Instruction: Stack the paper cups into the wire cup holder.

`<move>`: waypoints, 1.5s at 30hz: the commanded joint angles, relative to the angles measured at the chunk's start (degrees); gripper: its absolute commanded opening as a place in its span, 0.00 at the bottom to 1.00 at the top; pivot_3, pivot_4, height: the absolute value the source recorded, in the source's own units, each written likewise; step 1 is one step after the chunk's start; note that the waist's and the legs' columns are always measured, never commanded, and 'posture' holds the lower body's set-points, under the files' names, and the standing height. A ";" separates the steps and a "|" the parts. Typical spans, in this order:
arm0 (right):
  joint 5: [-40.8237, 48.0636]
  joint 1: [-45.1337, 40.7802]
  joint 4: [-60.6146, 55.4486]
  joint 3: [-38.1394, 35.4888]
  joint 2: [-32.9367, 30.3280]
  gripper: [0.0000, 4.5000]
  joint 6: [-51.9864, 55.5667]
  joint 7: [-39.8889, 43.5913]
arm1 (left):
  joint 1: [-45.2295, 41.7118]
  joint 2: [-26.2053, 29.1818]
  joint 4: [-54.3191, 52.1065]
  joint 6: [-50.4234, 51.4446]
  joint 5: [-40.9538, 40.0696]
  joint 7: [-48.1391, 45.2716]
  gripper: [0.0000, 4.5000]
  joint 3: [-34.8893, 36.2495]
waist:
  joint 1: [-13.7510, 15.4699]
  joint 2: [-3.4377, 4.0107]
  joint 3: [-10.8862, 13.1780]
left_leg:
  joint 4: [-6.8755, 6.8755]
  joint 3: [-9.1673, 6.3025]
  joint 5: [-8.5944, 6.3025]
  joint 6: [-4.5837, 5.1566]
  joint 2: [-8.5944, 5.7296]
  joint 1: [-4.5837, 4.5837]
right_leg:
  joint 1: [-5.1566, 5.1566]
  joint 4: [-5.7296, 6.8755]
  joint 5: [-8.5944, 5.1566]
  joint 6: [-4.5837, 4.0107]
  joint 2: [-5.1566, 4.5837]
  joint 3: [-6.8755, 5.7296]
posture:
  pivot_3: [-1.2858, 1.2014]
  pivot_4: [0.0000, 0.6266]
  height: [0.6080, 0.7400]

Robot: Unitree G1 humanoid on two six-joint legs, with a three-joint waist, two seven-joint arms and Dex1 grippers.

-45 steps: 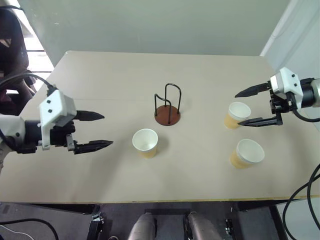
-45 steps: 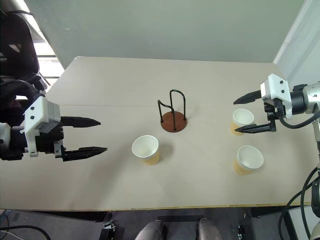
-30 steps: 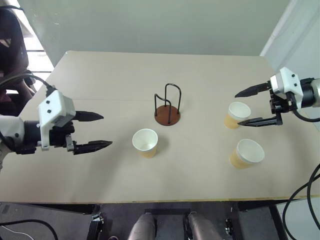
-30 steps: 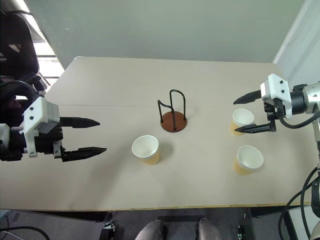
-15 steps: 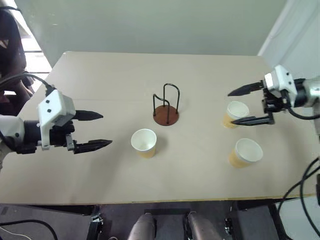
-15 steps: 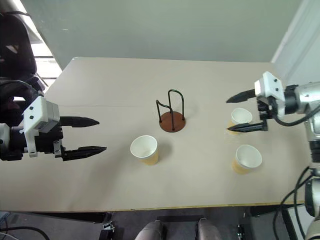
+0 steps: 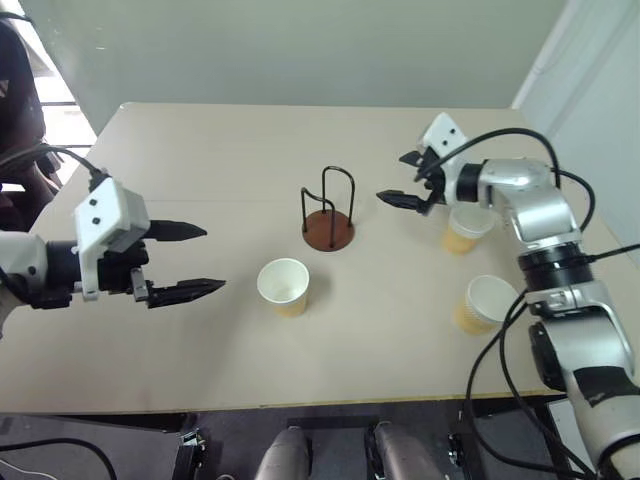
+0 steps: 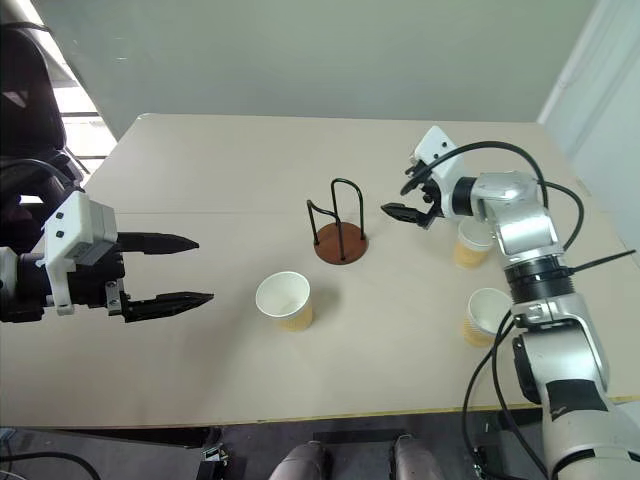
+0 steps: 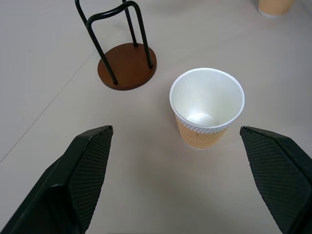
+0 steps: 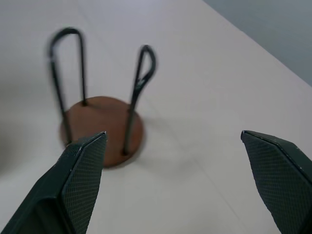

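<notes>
— Holder? Cups?

— Wire cup holder [image 7: 329,213] upright mid-table [image 7: 200,140], empty between its loops. One paper cup [image 7: 283,287] just in front of it, slightly toward the left arm's side, upright, mouth up, apart from the brown base. Second cup [image 7: 466,229] off to the right, partly behind the right arm. Third cup [image 7: 487,304] nearer the table's front edge, also on the right. All three standing separately, none nested.

— Left gripper?

— Left gripper [image 7: 190,261] above the table's left part, fingers spread wide, nothing between them, aimed toward the near cup [image 9: 206,107]; well apart from it.

— Right gripper?

— Right gripper [image 8: 398,196] above the table, just right of the holder, pointing at it; fingers wide apart, empty. Holder's loops and base [image 10: 103,126] off to the left, partly behind the left fingertip, in the right wrist view, not touched.
</notes>
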 commanded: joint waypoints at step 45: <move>-3.69 -8.05 17.41 -0.34 11.67 0.01 -8.00 -7.40 | 6.65 -0.29 -7.16 4.44 -2.09 2.07 1.00 10.25 | 0.15 -0.05 -0.03 | -0.24 -0.02 0.48 -0.87 0.06 -0.49 | -0.58 0.06 0.03 -0.05 0.00 -0.16 | 0.52 0.24 1.00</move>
